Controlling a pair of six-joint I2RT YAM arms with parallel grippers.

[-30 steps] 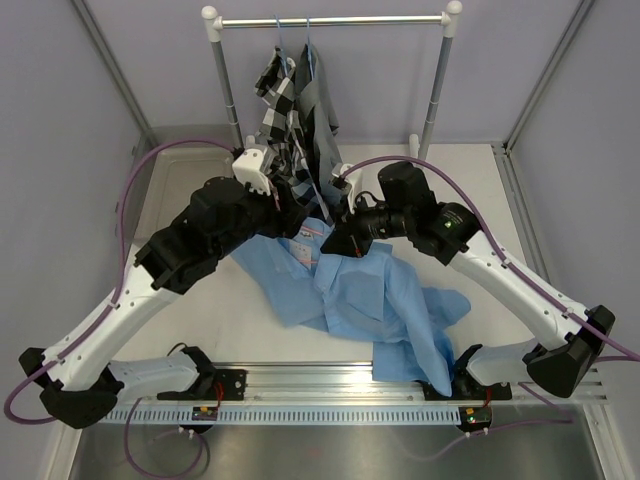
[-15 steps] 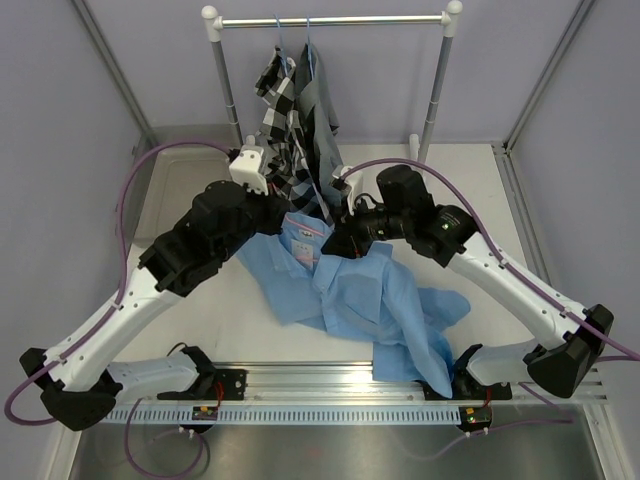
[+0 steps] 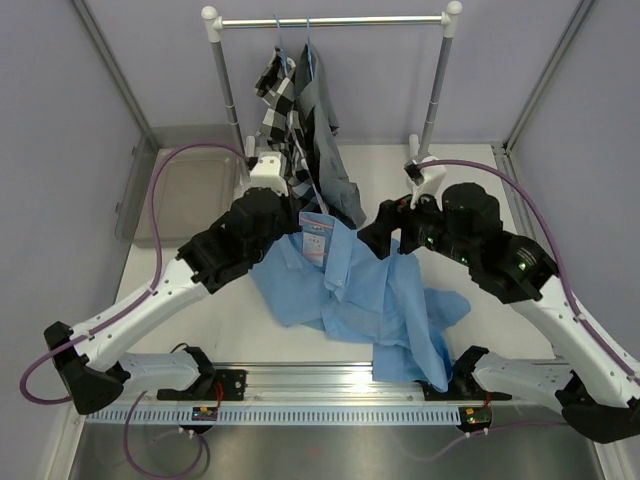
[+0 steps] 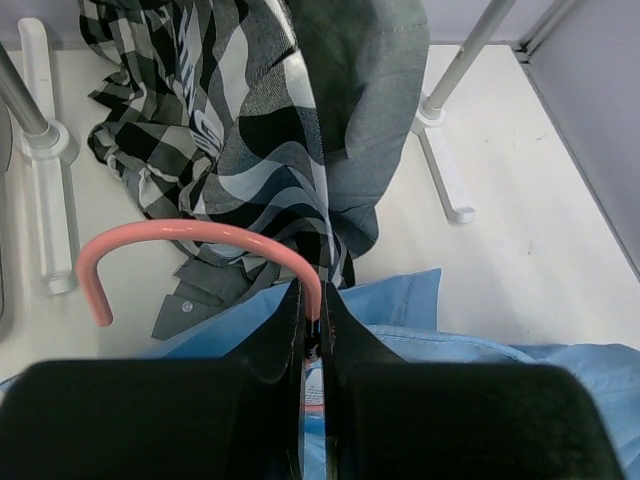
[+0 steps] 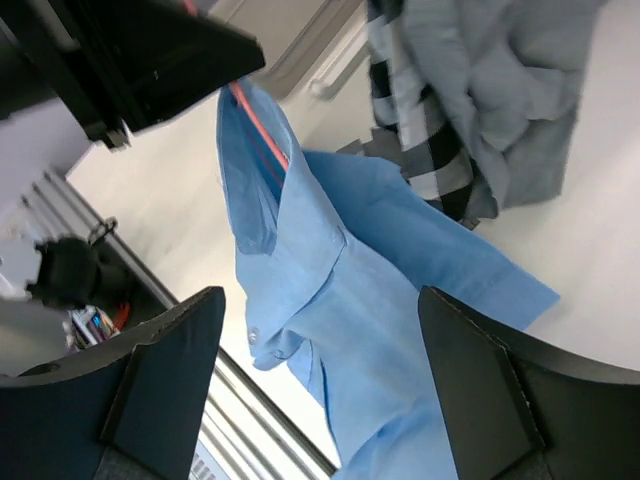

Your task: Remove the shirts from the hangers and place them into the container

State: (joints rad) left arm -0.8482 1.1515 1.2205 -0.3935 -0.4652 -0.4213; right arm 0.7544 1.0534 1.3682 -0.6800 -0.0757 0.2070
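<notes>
- Shirts, three in your view: one on the table, two on the rack.
- Light blue fabric shirt point(image 3: 370, 295): crumpled on the white table point(image 3: 220, 320) between your two arms. Its collar end is lifted at the far side, and one part drapes over the near edge.
- Pink-red wire hanger point(image 4: 180, 232): its wire runs down into that collar, and its hook curls out to the left.
- Left gripper point(image 4: 312, 297): jaws pinched tight on the pink-red hanger's stem, just above the collar.
- Right gripper point(image 5: 320, 300): fingers spread wide with nothing between them. It hovers just right of the lifted collar without touching it.
- Black-and-white checked shirt point(image 3: 278, 105): hangs at the far side from the silver rack bar point(image 3: 330, 20), with its lower end resting on the table.
- Plain grey shirt point(image 3: 322, 130): hangs against the checked one, on its right.
- Thin light blue wire hangers point(image 3: 308, 35): you can make out two hooks over the bar, above the hung shirts.
- Shallow translucent grey plastic tray point(image 3: 185, 205): your container, at the far left of the table, left of the left arm. The blue shirt lies outside it, to its right.
</notes>
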